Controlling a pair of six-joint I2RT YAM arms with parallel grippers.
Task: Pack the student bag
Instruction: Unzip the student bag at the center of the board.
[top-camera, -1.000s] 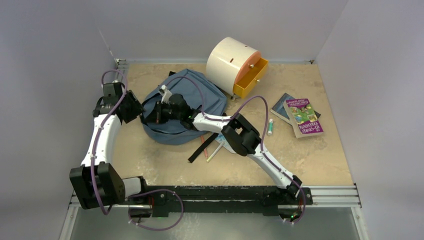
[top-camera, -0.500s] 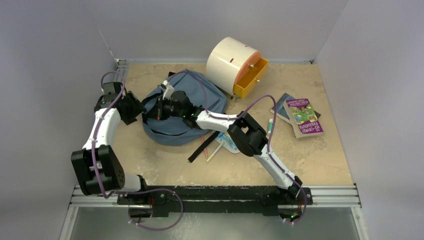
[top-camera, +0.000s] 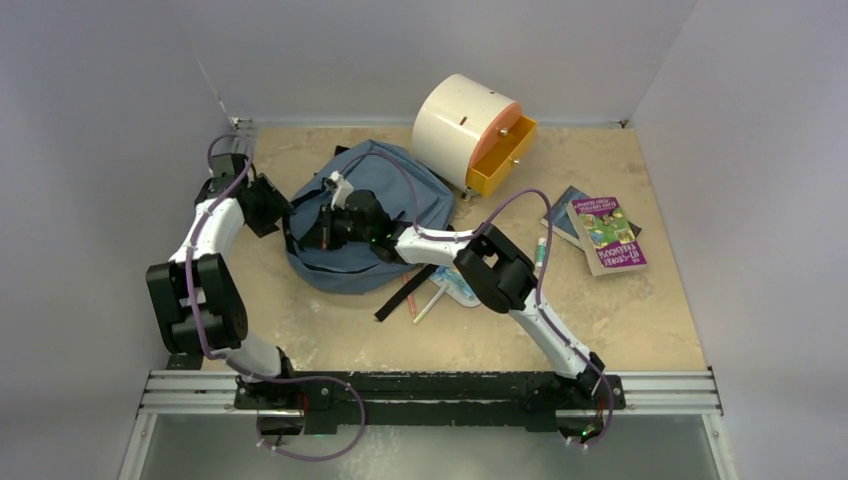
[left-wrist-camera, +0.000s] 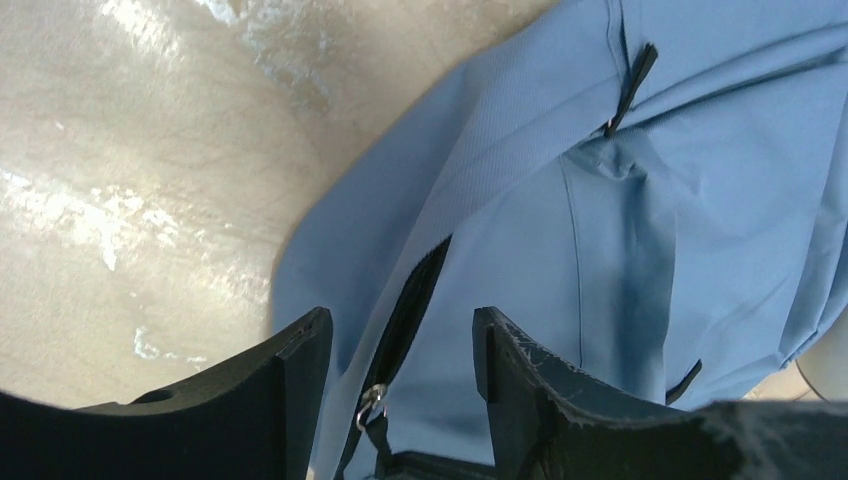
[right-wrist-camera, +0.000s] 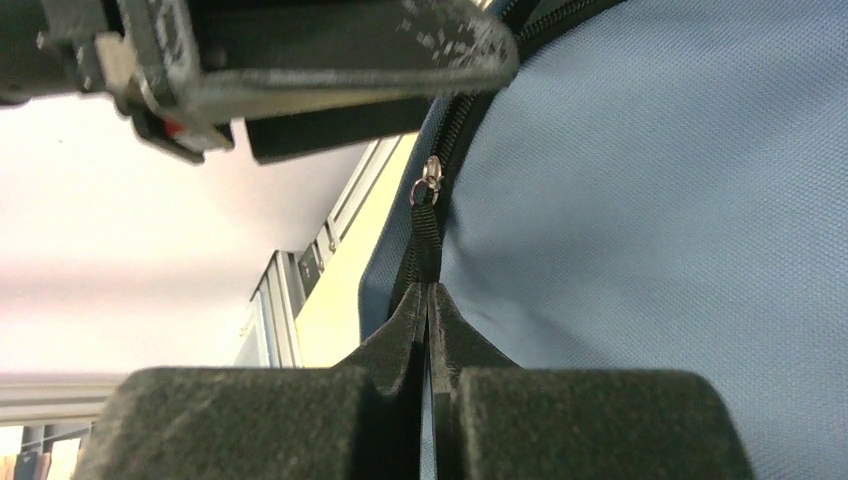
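Note:
The student bag (top-camera: 400, 190) lies flat at the back left of the table, slate-blue with black zipper lines. My right gripper (top-camera: 316, 228) reaches over its left part; in the right wrist view the right gripper (right-wrist-camera: 430, 298) is shut on the black zipper pull (right-wrist-camera: 430, 235), just below its metal ring (right-wrist-camera: 430, 183). My left gripper (top-camera: 286, 212) sits at the bag's left edge. In the left wrist view the left gripper (left-wrist-camera: 400, 345) is open, straddling the zipper line and the metal ring (left-wrist-camera: 372, 404) without touching them. The bag (left-wrist-camera: 620, 260) fills the right part of that view.
A cream cylindrical cabinet (top-camera: 462, 122) with an open orange drawer (top-camera: 503, 152) stands behind the bag. Two books (top-camera: 605, 234) lie at the right, a small tube (top-camera: 540, 253) beside them. A pen (top-camera: 426, 305), a black strap (top-camera: 397, 295) and a flat item lie near the right forearm.
The left arm's elbow has swung forward and its gripper has come lower at the bag's left edge. The right gripper has stayed shut on the zipper pull, shifting slightly.

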